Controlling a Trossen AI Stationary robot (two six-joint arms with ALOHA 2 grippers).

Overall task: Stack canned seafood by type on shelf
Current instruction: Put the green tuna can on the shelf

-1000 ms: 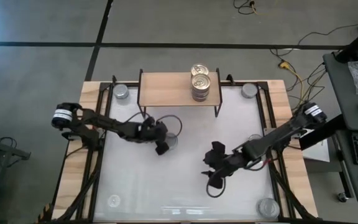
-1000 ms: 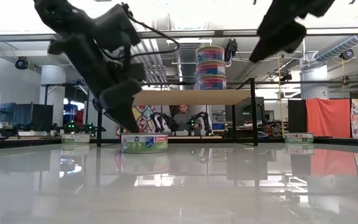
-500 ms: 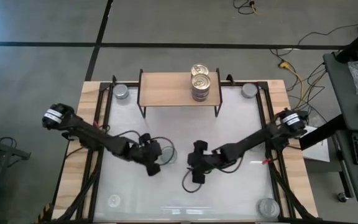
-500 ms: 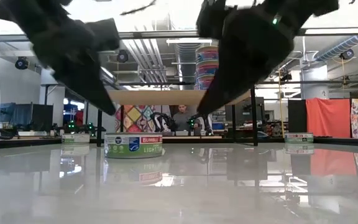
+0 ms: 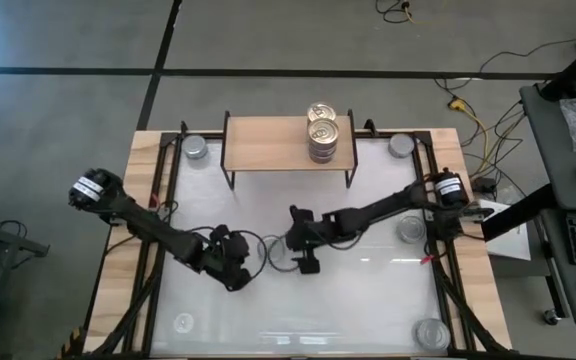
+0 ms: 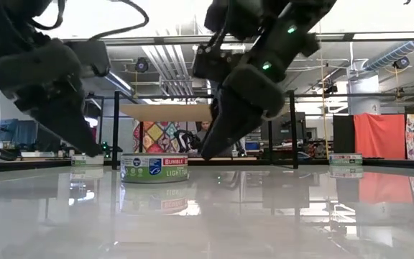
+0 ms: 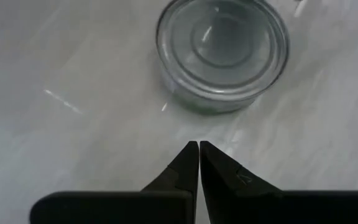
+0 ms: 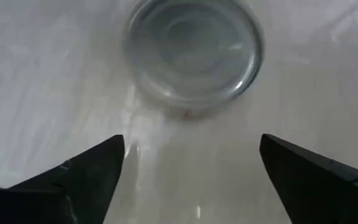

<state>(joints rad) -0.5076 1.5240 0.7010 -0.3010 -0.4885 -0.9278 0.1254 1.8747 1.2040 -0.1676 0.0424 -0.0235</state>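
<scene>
High view: your short round silver-lidded tin [image 5: 278, 250] sits on the white tabletop [image 5: 368, 300] at centre frame, with a gripper on each side. The left gripper [image 5: 236, 272] hangs just lower left of it, fingers pinched together and holding nothing. The right gripper [image 5: 303, 255] sits just right of it, fingers spread wide. At the upper centre, gold-lidded tins [image 5: 321, 128] stand stacked on the light-wood shelf [image 5: 268, 140].

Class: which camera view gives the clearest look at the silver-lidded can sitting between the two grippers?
The left wrist view: the can sits in its upper middle, lid rings sharp. The right wrist view shows it blurrier. The high view shows it tiny between the grippers; the low view shows only its labelled side.
</scene>
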